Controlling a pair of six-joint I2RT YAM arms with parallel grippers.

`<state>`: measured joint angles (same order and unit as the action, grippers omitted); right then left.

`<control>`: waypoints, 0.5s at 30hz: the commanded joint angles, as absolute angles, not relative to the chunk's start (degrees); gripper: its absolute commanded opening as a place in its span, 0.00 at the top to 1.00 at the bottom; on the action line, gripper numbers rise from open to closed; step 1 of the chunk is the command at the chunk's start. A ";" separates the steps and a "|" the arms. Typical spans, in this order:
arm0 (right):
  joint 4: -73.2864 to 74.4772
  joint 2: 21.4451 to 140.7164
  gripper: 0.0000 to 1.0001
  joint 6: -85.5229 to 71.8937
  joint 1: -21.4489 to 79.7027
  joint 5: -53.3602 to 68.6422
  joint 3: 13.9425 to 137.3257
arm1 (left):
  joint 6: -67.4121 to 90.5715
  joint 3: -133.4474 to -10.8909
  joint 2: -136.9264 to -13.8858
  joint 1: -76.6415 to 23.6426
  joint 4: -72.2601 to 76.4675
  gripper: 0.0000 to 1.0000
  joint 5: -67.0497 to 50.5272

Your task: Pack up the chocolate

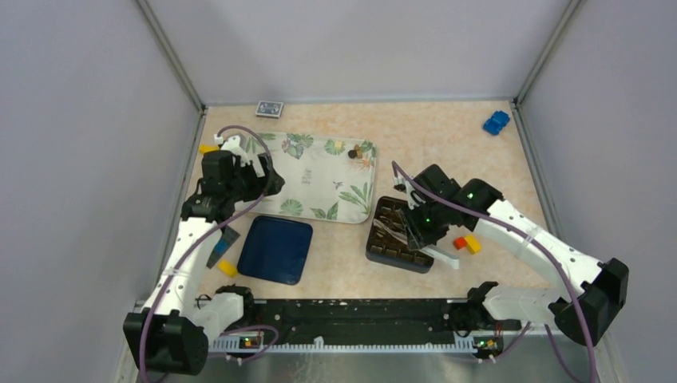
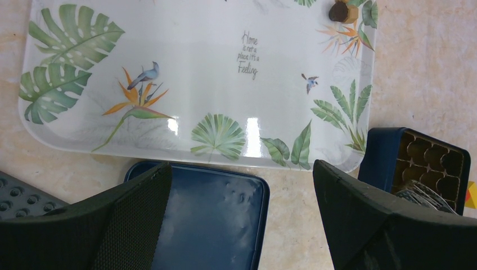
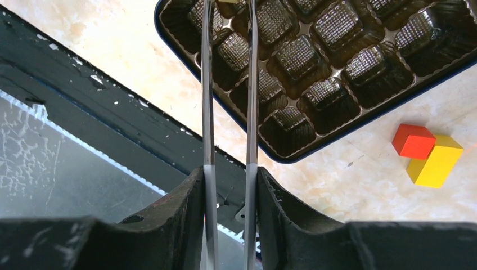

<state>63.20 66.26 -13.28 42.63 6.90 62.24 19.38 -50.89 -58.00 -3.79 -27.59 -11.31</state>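
Note:
The chocolate (image 1: 355, 151) is a few small brown pieces at the far right corner of the leaf-print tray (image 1: 319, 187); two pieces show in the left wrist view (image 2: 340, 11). The dark gridded box (image 1: 385, 255) lies right of the tray, and the cells I can see hold nothing (image 3: 337, 62). My right gripper (image 1: 423, 230) is shut on metal tongs (image 3: 250, 84), whose tips reach over the box's left cells. The tips run out of the right wrist view. My left gripper (image 2: 242, 174) is open and empty, above the tray's left part.
The blue lid (image 1: 275, 249) lies in front of the tray. A red block (image 3: 413, 140) and a yellow block (image 3: 439, 163) sit right of the box. A blue toy (image 1: 496, 122) is at the far right, a card box (image 1: 270, 108) at the back, and a yellow block (image 1: 227, 268) near left.

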 commanded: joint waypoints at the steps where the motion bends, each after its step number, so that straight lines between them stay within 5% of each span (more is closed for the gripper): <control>1: 60.91 66.10 0.64 -13.34 43.11 6.54 62.65 | 18.73 -53.18 -58.27 -3.60 -26.03 0.01 -12.08; 6: 61.48 65.91 0.63 -13.38 43.15 5.69 63.30 | 18.89 -53.00 -58.45 -3.60 -25.65 0.01 -12.26; 12: 61.84 64.79 0.86 -13.17 43.15 3.66 69.17 | 19.07 -52.98 -58.45 -3.60 -25.53 0.01 -12.57; 15: 60.14 65.74 0.87 -12.65 43.15 1.40 73.81 | 19.00 -52.71 -58.12 -3.60 -25.52 0.01 -12.32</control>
<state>63.99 66.28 -13.15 42.63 4.51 65.41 19.38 -50.92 -58.65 -3.79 -27.42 -11.92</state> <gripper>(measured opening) 0.219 0.987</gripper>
